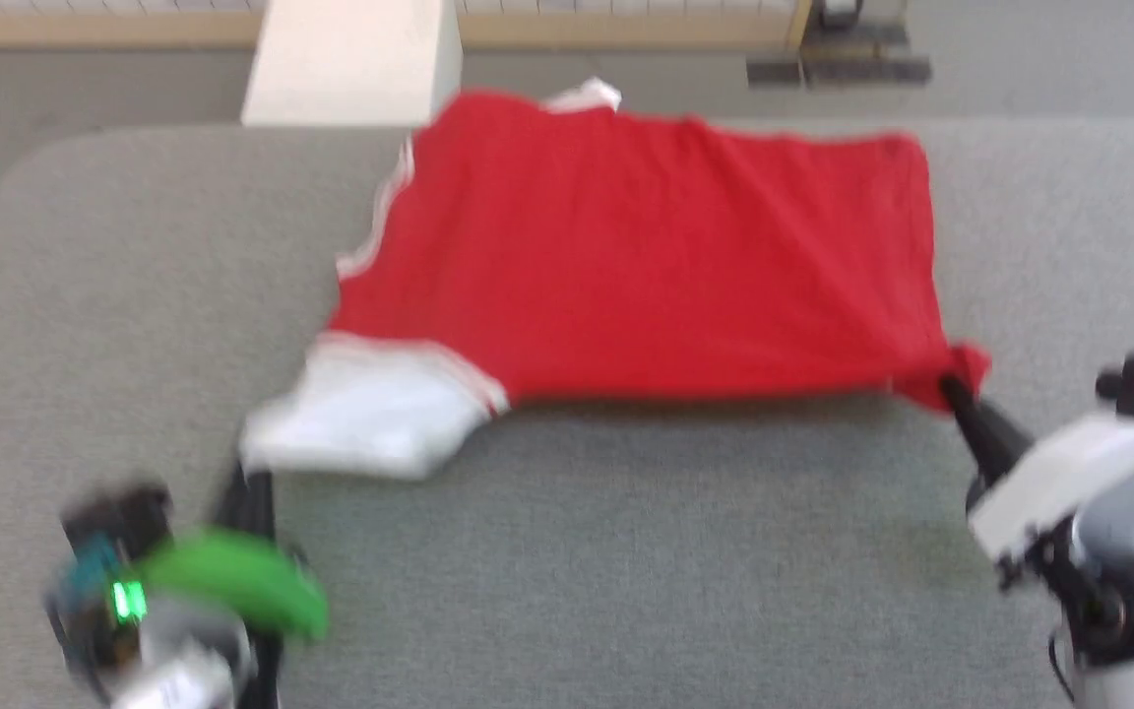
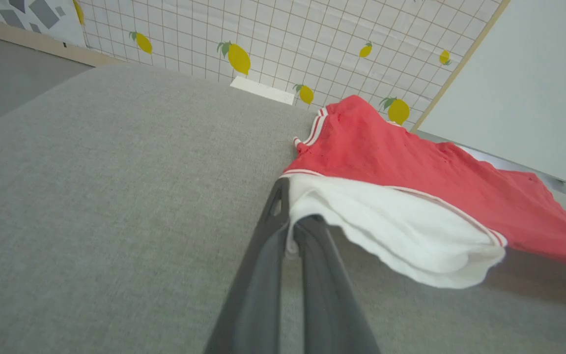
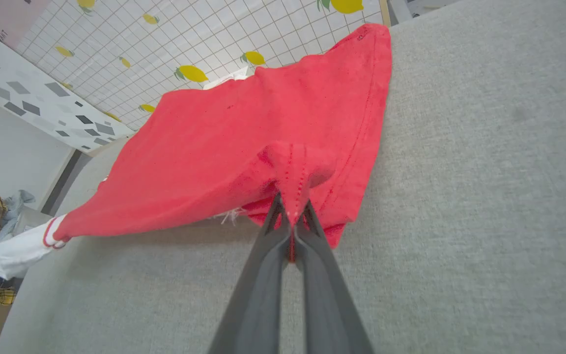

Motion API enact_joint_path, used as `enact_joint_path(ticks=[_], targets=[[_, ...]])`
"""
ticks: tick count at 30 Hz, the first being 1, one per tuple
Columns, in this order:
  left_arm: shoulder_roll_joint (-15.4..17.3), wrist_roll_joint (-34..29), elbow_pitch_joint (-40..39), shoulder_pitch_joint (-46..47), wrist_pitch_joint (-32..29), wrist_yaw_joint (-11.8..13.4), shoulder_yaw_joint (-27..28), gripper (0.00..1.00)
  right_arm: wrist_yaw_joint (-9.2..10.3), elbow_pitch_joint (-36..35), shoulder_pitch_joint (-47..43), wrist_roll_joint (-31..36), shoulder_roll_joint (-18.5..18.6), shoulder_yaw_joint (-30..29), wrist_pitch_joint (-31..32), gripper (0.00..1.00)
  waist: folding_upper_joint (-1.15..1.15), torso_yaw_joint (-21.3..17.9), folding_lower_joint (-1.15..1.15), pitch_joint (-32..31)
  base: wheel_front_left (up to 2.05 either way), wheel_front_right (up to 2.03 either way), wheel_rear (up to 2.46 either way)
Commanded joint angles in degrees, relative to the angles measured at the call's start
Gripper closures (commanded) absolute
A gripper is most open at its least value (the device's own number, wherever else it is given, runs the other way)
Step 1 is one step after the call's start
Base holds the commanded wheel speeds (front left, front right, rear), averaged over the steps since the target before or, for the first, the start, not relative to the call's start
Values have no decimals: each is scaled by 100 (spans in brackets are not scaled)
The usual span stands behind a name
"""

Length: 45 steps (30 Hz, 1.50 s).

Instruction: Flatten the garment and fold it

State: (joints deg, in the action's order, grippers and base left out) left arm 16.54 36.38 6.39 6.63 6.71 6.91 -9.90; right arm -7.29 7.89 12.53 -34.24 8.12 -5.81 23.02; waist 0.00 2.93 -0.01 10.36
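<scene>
Red garment (image 3: 243,132) (corner) in gripper (image 3: 291,215)

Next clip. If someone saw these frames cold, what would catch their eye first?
A bright red garment is spread plain side up across the grey table, its near edge held off the surface. The left gripper is shut on the white sleeve at the near left, and the right gripper is shut on the red hem corner at the near right. Behind is a tiled wall with yellow lemons.
</scene>
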Motion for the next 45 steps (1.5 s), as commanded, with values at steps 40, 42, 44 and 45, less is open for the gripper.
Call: enact_joint_path(ticks=[40, 42, 44, 45], targets=[[437, 209, -754, 347, -2036, 11, -621, 100, -20, -1120, -979, 1252, 252, -253, 2039, 100, 0, 55, 1, -10, 0, 0, 0], [417, 159, -526, 657, -1964, -81, -645, 100, -20, -1104, -798, 1324, 243, -242, 2134, 100, 0, 40, 1, 174, 0, 0, 0], [394, 118, -289, 936, -1883, -176, -669, 100, -20, -1092, -621, 1391, 221, -225, 2233, 100, 0, 33, 1, 340, 0, 0, 0], [379, 93, -193, 1055, -1821, -216, -676, 100, -20, -1091, -551, 1423, 211, -215, 2281, 100, 0, 33, 1, 416, 0, 0, 0]])
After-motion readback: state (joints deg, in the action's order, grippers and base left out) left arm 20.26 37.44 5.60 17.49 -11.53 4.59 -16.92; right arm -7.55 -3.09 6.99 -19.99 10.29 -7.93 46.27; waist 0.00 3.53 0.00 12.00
